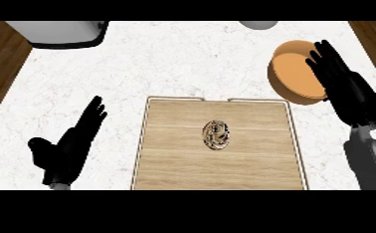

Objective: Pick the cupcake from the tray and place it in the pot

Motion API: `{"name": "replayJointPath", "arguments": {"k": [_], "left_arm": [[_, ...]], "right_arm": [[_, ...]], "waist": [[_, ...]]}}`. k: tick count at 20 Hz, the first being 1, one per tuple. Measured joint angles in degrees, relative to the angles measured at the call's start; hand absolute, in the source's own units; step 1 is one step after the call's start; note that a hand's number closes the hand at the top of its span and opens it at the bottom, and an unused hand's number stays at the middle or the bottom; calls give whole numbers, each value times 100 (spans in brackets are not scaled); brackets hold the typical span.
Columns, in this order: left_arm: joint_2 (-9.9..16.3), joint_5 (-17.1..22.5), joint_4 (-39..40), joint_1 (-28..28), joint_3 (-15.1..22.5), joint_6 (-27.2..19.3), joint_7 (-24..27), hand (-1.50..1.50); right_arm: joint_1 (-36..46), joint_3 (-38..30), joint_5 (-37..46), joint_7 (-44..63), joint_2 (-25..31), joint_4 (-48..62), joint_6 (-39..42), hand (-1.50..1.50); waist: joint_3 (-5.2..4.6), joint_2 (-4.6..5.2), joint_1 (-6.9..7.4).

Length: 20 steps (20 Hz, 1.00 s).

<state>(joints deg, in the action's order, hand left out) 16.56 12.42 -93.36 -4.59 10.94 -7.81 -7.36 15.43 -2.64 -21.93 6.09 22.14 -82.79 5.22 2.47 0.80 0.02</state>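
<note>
The cupcake [215, 134], brown with a pale swirl on top, sits near the middle of a wooden tray [169, 147]. An orange pot [292, 75] stands on the counter beyond the tray's far right corner. My right hand [341, 85] hovers open with straight fingers over the pot's right side, hiding part of its rim. It is well away from the cupcake. To the left of the tray my left hand [70, 147] rests open, fingers pointing away, holding nothing.
A grey and black appliance [58, 33] stands at the far left of the white marble counter [169, 62]. A pale round object [258, 24] shows at the far edge. Wooden floor shows past both counter sides.
</note>
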Motion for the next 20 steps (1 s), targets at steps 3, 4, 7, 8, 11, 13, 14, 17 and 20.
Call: {"name": "replayJointPath", "arguments": {"k": [3,4,7,8,11,13,14,17,20], "left_arm": [[42,-61,-85,279,-133,-58,80,0],[57,-83,-128,411,-195,-82,144,0],[40,-101,-286,763,-340,-163,308,0],[14,-80,-304,880,-389,-187,343,0],[-69,-39,-239,1230,-551,-287,436,0],[-91,-11,-222,1372,-610,-300,469,0],[-113,-21,-189,1450,-625,-327,482,0],[-147,-30,-74,1680,-706,-390,490,0],[-81,-1,93,1843,-841,-366,477,0]], "right_arm": [[375,141,-328,-138,-68,91,644,150],[547,223,-464,-204,-91,74,942,150],[1120,490,-442,-438,83,-133,1699,150],[1277,529,-156,-608,274,-144,1828,-150],[1437,668,468,-1532,507,165,2356,-150],[1496,771,839,-2269,592,291,2674,-150],[1536,810,995,-2643,636,385,2838,-150],[1628,929,1553,-3602,817,617,2989,-150],[1716,1207,2266,-4208,1035,776,2710,-150]], "waist": [[-116,-18,122],[-137,-15,192],[-196,-50,419],[-210,-27,425],[-213,52,392],[-211,72,383],[-210,81,372],[-212,85,327],[-219,64,283]]}}
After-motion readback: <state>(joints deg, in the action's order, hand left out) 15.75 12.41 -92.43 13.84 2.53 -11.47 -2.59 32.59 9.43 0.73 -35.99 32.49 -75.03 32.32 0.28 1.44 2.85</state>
